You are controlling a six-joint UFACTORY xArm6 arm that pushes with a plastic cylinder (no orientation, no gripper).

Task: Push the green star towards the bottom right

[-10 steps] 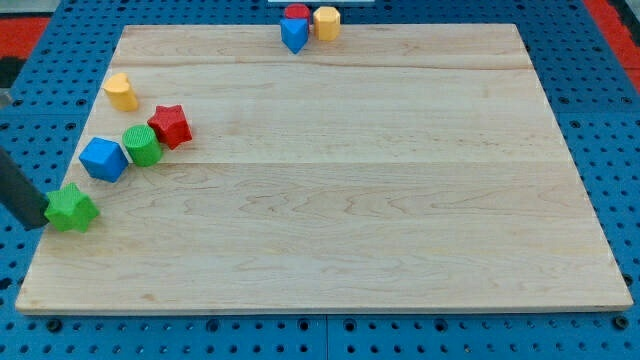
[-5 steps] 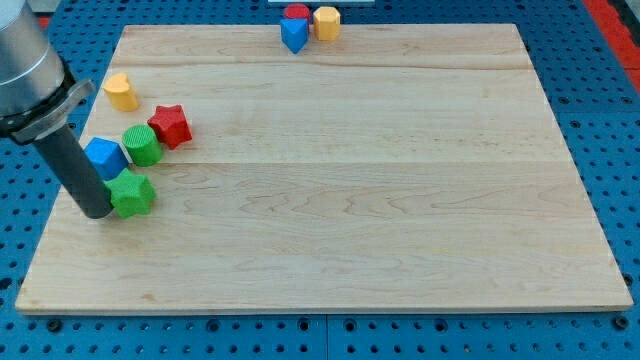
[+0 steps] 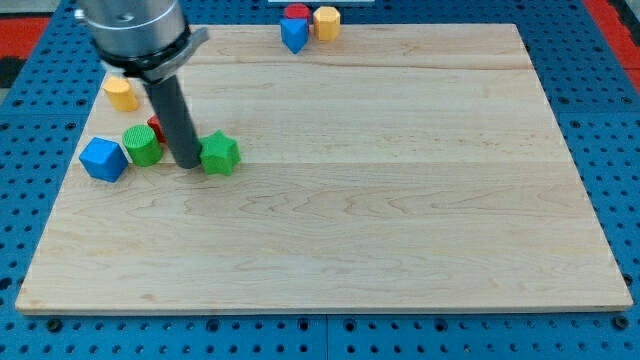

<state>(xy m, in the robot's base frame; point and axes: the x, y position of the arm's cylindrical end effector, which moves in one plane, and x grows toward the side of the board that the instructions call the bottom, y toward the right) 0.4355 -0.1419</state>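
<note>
The green star lies on the wooden board, left of centre. My tip touches the star's left side. The dark rod rises from there toward the view's top left and covers most of the red star. A green cylinder and a blue block lie left of my tip.
A yellow block lies near the board's left edge, above the green cylinder. At the board's top edge a red block, a blue block and a yellow block sit together.
My tip has swept right and toward the view's top, pushing the green star from the board's left edge to right of the red star. The rod now covers the red star.
</note>
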